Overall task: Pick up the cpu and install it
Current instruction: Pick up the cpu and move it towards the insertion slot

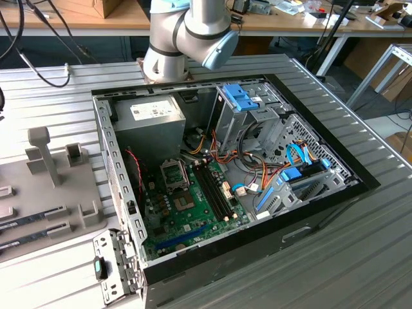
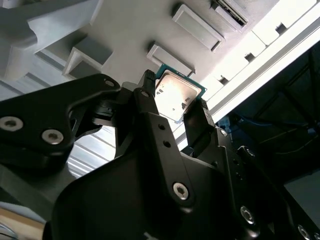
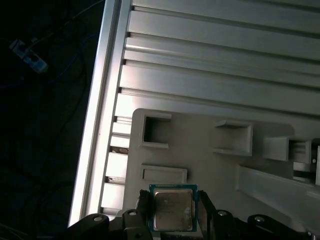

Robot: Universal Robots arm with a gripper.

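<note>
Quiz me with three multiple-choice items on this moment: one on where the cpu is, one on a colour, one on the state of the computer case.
1. Where is the cpu?
A. Seated in the black socket frame
B. Between the fingers of the end effector, over the grey tray
C. On the power supply

2. What colour is the cpu's rim?
A. Red
B. Yellow
C. Green

3. What state is the computer case in?
A. Open, motherboard exposed
B. Closed by a side panel
C. Standing upright

Answers:
1 B: both wrist views show fingers against two opposite edges of the chip, above the tray.
2 C: a thin green edge frames the silvery top.
3 A: the exterior view looks straight onto the board and cables.
</note>
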